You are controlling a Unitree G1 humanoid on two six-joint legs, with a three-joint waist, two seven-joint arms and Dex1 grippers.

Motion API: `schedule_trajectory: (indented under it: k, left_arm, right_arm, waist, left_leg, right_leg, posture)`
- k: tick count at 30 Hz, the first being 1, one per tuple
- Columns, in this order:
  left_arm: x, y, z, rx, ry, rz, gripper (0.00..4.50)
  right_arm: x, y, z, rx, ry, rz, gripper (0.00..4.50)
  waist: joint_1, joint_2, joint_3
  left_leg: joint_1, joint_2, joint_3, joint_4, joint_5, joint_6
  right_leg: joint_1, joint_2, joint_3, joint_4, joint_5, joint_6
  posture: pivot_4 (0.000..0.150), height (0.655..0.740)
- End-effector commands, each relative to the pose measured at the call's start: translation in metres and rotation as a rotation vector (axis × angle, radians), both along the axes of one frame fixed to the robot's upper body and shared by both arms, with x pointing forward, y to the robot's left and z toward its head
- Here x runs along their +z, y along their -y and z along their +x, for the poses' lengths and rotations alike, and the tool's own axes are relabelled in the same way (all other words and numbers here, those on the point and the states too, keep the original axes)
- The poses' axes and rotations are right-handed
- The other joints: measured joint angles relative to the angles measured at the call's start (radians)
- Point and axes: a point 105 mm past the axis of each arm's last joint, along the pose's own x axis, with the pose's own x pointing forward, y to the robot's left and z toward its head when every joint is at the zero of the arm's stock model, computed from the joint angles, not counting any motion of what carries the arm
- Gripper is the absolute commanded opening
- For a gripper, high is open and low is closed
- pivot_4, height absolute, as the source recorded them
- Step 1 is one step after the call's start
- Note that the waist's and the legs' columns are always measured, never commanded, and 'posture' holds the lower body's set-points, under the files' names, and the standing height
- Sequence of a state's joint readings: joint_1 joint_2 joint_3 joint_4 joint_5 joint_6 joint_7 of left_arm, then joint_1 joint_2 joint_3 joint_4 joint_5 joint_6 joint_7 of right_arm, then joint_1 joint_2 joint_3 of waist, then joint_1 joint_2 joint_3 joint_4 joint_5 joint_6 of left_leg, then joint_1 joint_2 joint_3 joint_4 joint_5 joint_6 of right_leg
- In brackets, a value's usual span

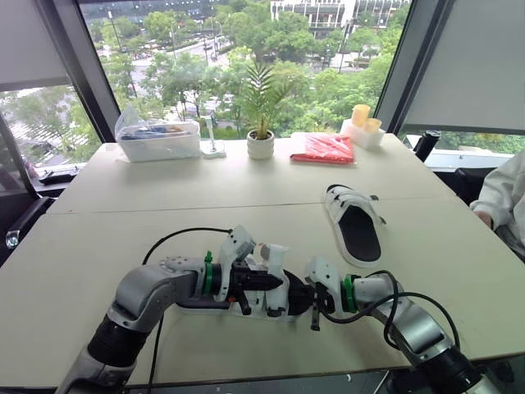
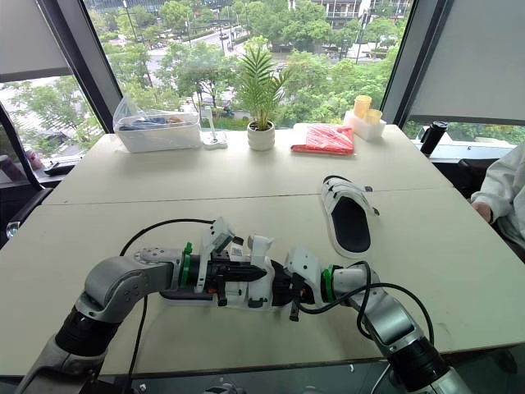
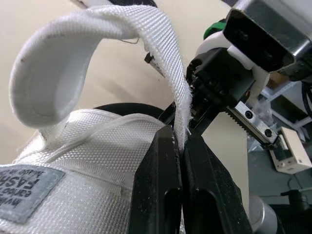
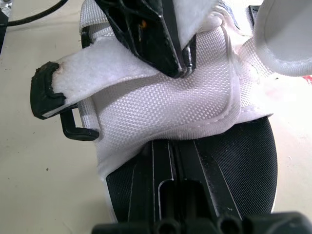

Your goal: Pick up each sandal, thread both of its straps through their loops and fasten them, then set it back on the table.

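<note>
Pinching one strap (image 3: 161,34) of the near sandal (image 1: 275,305), the left end effector (image 3: 181,146) is clenching its two fingers on the woven band just above the upper, while the strap's free end is curling up and over in a loose arc. The right end effector (image 4: 170,151) is reaching in from the other end with its fingers drawn together along the black footbed, their tips tucked under the edge of the white upper. Whether they are nipping that edge or merely pressing there, I cannot tell.

The sandal is sitting at the near middle of the counter (image 1: 164,197), between the two wrists. The second sandal (image 1: 354,223) is lying farther off to the right, well apart.

By its look the sandal is handling as a light thing: the sole is seeming fairly stiff, and the webbing is looking soft and floppy, likely to fold or twist if gripped far from its tip. The other strap (image 4: 87,73) is lying beside its black loop (image 4: 73,126). Taking either band close to its end is probably giving the best control for feeding it through, with the sole's rim as the steadying hold.

Both forearms are lying low over the counter, the left coming in from the left and the right from the right, pointing at each other.
</note>
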State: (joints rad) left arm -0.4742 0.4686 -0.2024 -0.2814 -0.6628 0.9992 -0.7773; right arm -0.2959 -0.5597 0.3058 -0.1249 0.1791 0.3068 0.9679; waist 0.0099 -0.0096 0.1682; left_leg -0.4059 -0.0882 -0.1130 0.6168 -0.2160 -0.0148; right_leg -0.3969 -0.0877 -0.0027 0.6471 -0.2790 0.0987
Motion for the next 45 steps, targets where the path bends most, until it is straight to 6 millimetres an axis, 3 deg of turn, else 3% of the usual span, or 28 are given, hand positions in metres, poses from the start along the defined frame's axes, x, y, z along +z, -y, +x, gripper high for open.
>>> schedule_trajectory:
  k: [1, 9, 18, 24, 45]
  left_arm:
    - [0.013, 0.004, -0.001, -0.019, 0.049, -0.056, 0.06]
    - [0.032, 0.004, 0.014, 0.036, -0.026, -0.165, 0.06]
    - [0.021, 0.003, -0.002, -0.047, -0.125, -0.129, 0.06]
    - [0.038, 0.005, 0.005, -0.020, -0.215, -0.250, 0.06]
    - [0.006, 0.000, 0.001, -0.019, -0.203, -0.125, 0.06]
  right_arm:
    - [-0.019, 0.004, -0.003, -0.024, -0.057, -0.052, 0.00]
    - [-0.019, 0.005, -0.002, -0.021, -0.054, -0.056, 0.00]
    - [-0.019, 0.006, -0.002, -0.021, -0.052, -0.061, 0.00]
    - [-0.019, 0.005, -0.003, -0.021, -0.052, -0.062, 0.00]
    - [-0.019, 0.007, -0.003, -0.022, -0.053, -0.067, 0.00]
  waist:
    - [0.001, 0.000, 0.000]
    - [0.001, 0.000, 0.000]
    - [0.001, 0.000, 0.000]
    - [0.001, 0.000, 0.000]
    - [0.001, 0.000, 0.000]
  left_leg:
    - [0.000, 0.000, 0.000, 0.000, 0.000, 0.000]
    - [0.000, 0.000, 0.000, 0.000, 0.000, 0.000]
    - [0.000, 0.000, 0.000, 0.001, 0.000, 0.000]
    - [0.000, 0.000, 0.000, 0.001, 0.000, 0.000]
    - [0.000, 0.000, 0.000, 0.000, 0.000, 0.000]
  right_leg:
    - [0.000, 0.000, 0.000, 0.000, 0.000, 0.000]
    - [0.000, 0.000, 0.000, 0.000, 0.000, 0.000]
    - [0.000, 0.000, 0.000, 0.000, 0.000, 0.000]
    - [0.000, 0.000, 0.000, 0.000, 0.000, 0.000]
    - [0.000, 0.000, 0.000, 0.000, 0.000, 0.000]
  posture:
    - [0.150, 0.7400]
    - [0.150, 0.7400]
    - [0.150, 0.7400]
    - [0.150, 0.7400]
    - [0.150, 0.7400]
